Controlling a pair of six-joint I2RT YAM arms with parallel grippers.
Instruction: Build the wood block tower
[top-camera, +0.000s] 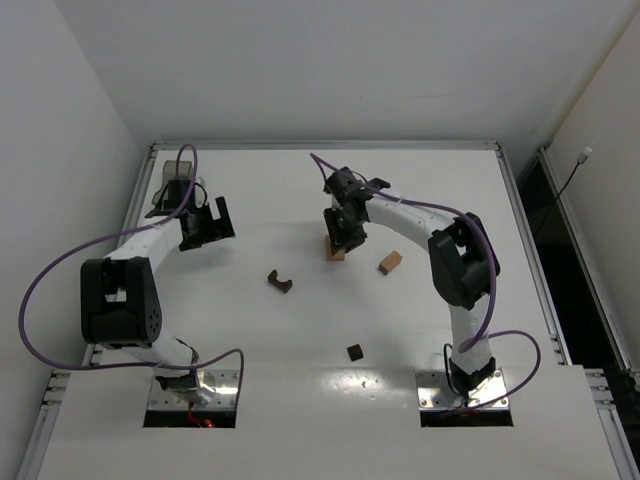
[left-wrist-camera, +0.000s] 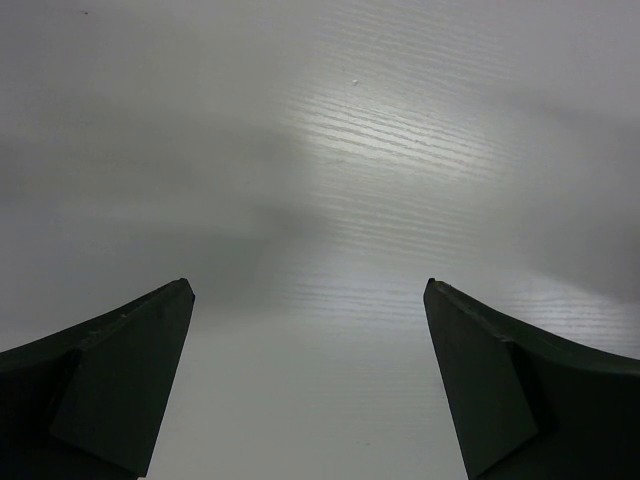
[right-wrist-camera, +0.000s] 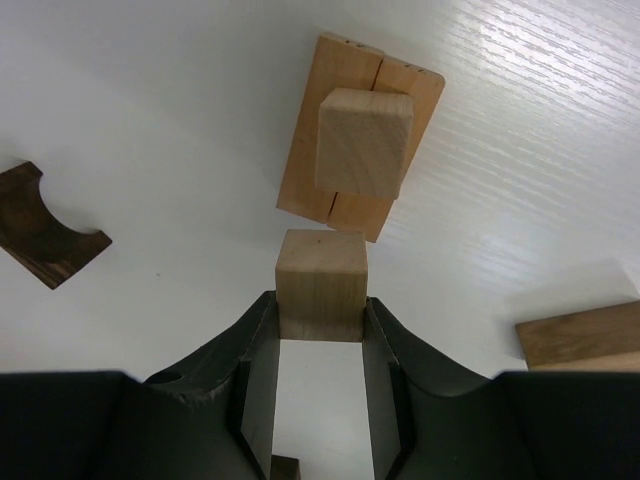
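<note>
Top view: a white worktop (top-camera: 300, 190) with my two arms reaching out from its near edge. The wood block tower (top-camera: 335, 248), a short stack of light tan pieces, stands near the middle of the worktop, a little right of centre. My right gripper (top-camera: 345, 232) hangs just over it. A loose tan wooden block (top-camera: 390, 262) lies just right of the tower, a dark brown arch-shaped block (top-camera: 280, 282) to its left, and a small dark brown cube (top-camera: 354, 351) nearer the near edge. My left gripper (top-camera: 208, 225) is well apart, toward the far left corner beside a translucent grey bin (top-camera: 160, 190).

Left wrist view: my left gripper (left-wrist-camera: 308, 290) has its jaws spread wide over bare worktop, holding nothing.

Right wrist view: the tower (right-wrist-camera: 360, 130) is two flat tan slabs side by side with one pale cube on top. The risk, as I judge it, is knocking that top cube off, or setting my piece off-centre so that it tips. My right gripper (right-wrist-camera: 320, 320) is clamped on a light tan wooden cube (right-wrist-camera: 320, 275), pinched only at the fingertips, so it could also twist or slip.
</note>
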